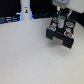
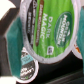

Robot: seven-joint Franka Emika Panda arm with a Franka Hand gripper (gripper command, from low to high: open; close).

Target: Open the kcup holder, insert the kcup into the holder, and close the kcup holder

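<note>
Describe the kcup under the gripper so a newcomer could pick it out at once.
Start at the black kcup holder on the white table, toward the exterior view's right. The gripper hangs right over it. In the wrist view, the kcup is the largest green lid, printed "Dark Magic"; neighbouring lids are darker and mostly cut off.

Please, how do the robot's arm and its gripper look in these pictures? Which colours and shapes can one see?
In the exterior view the last part of the arm and, at the back left, its base show: pale, whitish and blocky. The gripper under it looks darker and narrower. The picture is too blurred to show markings or cables. In the wrist view I can pick out the two teal finger pads at the left and right edges.
</note>
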